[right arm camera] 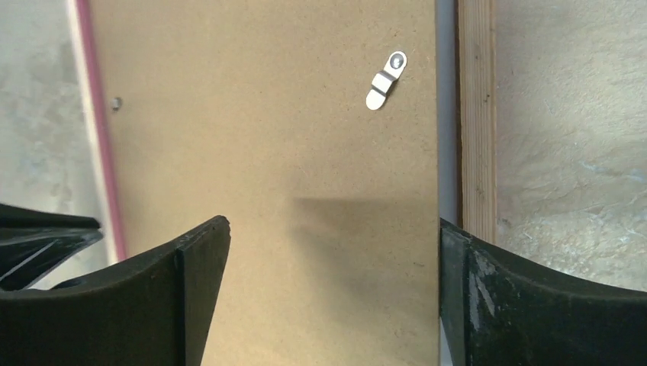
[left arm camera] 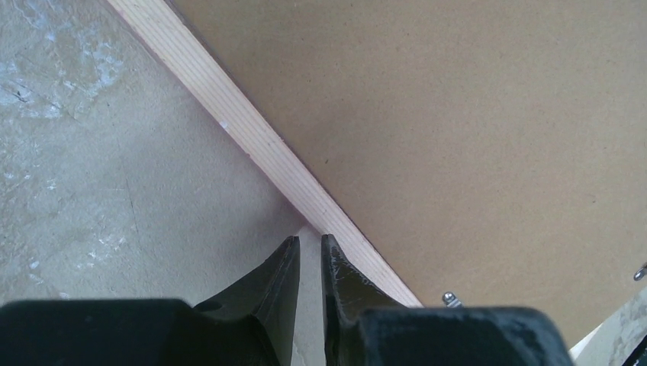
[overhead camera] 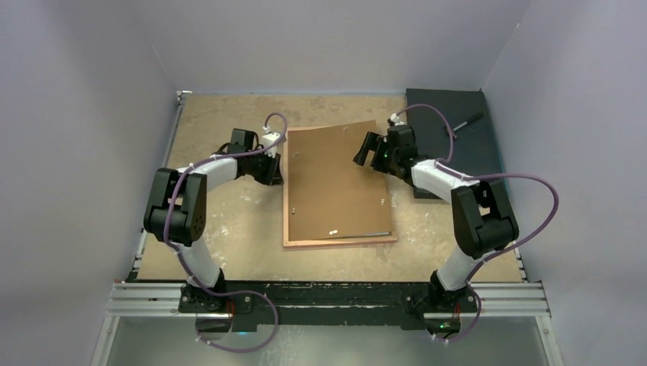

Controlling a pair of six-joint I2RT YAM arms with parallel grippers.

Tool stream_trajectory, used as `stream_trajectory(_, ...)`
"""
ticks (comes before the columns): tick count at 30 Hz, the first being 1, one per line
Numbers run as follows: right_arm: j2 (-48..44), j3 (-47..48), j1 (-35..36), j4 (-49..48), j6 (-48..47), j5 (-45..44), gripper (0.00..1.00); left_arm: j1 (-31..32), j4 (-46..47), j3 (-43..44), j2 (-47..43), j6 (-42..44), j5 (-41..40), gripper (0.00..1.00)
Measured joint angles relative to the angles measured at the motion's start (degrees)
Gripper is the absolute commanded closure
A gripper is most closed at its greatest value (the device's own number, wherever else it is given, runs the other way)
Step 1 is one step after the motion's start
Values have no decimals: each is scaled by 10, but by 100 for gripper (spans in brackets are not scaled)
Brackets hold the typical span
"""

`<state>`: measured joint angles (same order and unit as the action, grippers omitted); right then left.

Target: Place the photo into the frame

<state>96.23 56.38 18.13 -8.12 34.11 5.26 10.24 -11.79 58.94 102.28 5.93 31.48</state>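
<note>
Plainly the frame (overhead camera: 339, 242) lies face down mid-table as the only container, with the brown backing board (overhead camera: 336, 179) skewed in it; the photo is out of sight, possibly beneath. The right gripper (right arm camera: 333, 225) is released wide above the board. The left gripper (left arm camera: 309, 240) is nearly clenched on nothing visible beside the rim, so the board could jam crooked or slide and the small metal clip (right arm camera: 386, 80) might miss the rim.

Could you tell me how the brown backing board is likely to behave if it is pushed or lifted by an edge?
The backing board is probably stiff: it lies flat with straight edges. Thin and plain, it is likely light. Lying askew on the frame, smooth-faced, it may well slide or pivot when nudged.
</note>
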Motion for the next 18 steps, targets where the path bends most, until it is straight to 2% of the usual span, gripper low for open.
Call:
stream_trajectory(11, 34, 66, 33, 123, -69, -84, 1, -5, -12, 1, -7, 7, -3, 86)
stream_trajectory(18, 53, 106, 70, 157, -93, -133, 1, -6, -14, 1, -7, 8, -5, 87)
